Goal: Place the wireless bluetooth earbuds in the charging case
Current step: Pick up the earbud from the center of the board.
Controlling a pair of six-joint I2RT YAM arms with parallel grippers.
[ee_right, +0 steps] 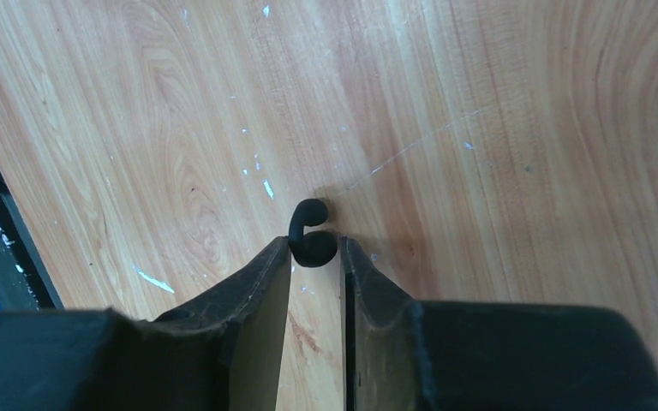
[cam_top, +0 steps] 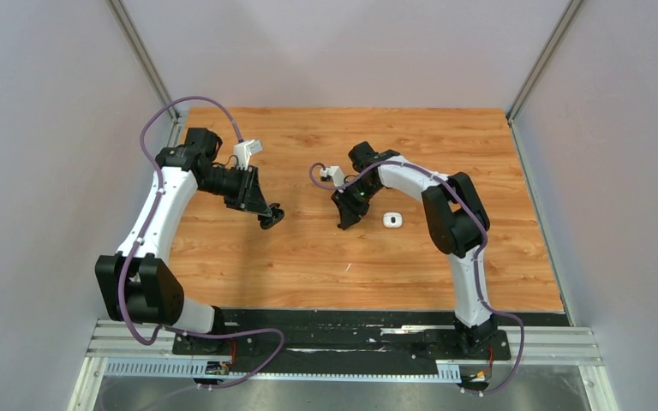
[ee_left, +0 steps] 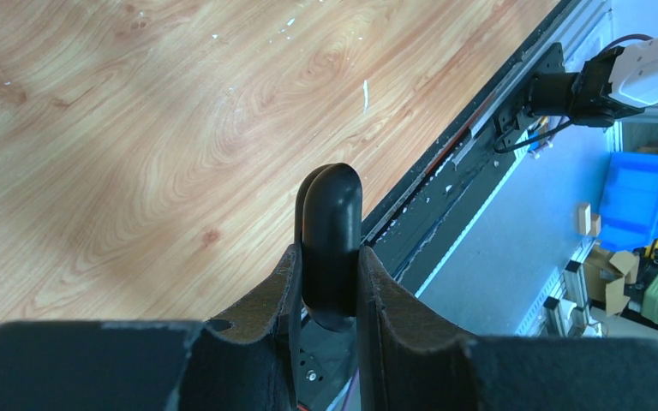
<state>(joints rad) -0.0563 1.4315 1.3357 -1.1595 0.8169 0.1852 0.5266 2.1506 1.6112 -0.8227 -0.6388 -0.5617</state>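
My left gripper [ee_left: 330, 253] is shut on a black rounded charging case [ee_left: 330, 201], held edge-on above the wood table; in the top view this gripper [cam_top: 271, 216] hangs left of centre. A black earbud [ee_right: 313, 246] with a short curled stem lies on the table between the fingertips of my right gripper [ee_right: 316, 243]. The left finger touches it and a thin gap shows at the right finger, so the jaws stand slightly apart. From above, the right gripper [cam_top: 345, 221] points down at mid-table. A small white charging case [cam_top: 393, 220] lies just to its right.
The wood table [cam_top: 308, 265] has grey walls on three sides. A black rail [cam_top: 343, 341] with both arm bases runs along the near edge. White scratches and specks mark the wood around the right gripper.
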